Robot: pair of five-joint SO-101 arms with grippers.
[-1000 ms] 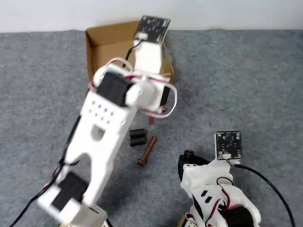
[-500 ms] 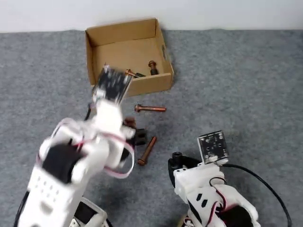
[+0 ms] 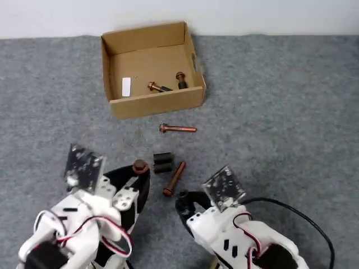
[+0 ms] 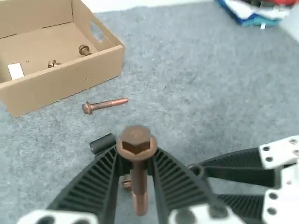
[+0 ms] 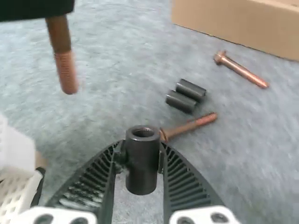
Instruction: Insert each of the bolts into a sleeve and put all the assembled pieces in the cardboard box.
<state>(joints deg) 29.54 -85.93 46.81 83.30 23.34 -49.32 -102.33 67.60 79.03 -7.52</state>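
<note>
Bolts [image 3: 178, 129]: three outside box [image 3: 157, 103]; sleeves [image 3: 162, 162]: three

Grey carpet [image 3: 291, 112] spreads wide; white wall [image 3: 252, 17] behind it.

Noted two bolts [image 3: 159, 87] inside cardboard box [image 3: 151, 103] at rear. Found loose bolt [image 3: 178, 129] just before it, then sleeves [image 3: 162, 162] beside another bolt [image 3: 174, 178].

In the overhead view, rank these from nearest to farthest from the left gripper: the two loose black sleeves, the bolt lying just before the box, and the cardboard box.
From the left gripper, shut on a bolt:
1. Loose sleeves, just beside it.
2. Lone bolt, farther out, in front of the box.
3. Cardboard box, at the table's far side.
</note>
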